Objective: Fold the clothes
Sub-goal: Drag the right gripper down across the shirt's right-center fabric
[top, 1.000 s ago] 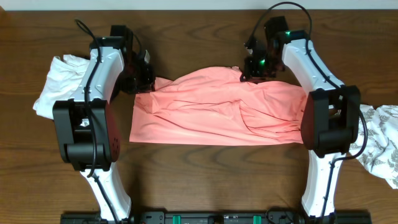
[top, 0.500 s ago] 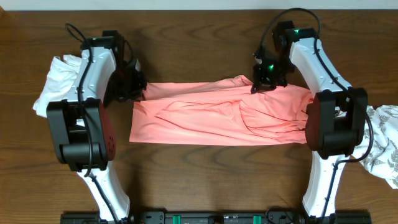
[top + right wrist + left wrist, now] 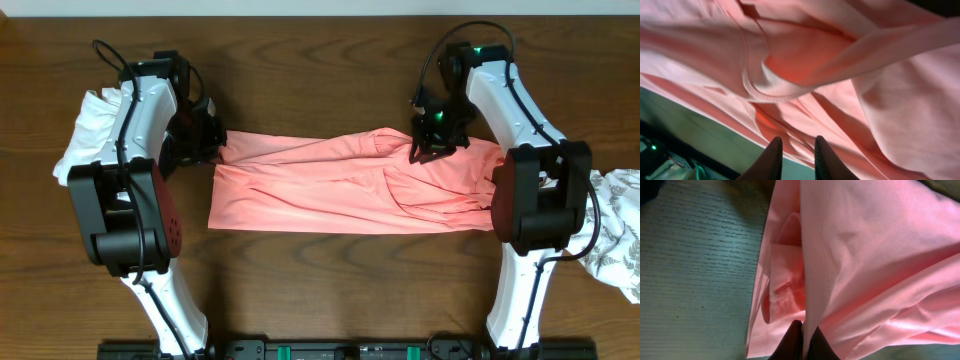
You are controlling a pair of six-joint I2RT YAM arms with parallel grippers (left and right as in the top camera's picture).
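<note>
The salmon-pink garment (image 3: 340, 190) lies as a long, wrinkled band across the middle of the wooden table (image 3: 320, 60). My left gripper (image 3: 215, 148) is at its far left corner and is shut on a fold of the fabric, which the left wrist view shows pinched between the dark fingers (image 3: 803, 330) with the pink garment (image 3: 865, 255) spread beyond them. My right gripper (image 3: 432, 148) sits on the garment's far right edge. In the right wrist view its fingers (image 3: 797, 145) stand close together with folds of the pink garment (image 3: 840, 60) below them. No lettering shows.
A plain white garment (image 3: 90, 130) lies bunched at the left, behind my left arm. A white cloth with grey leaf print (image 3: 615, 235) lies at the right edge. Dark arm bases run along the front edge.
Both grippers have moved outwards and towards the front, the left leftwards and the right rightwards. The garment's far edge has been drawn flatter and longer between them.
</note>
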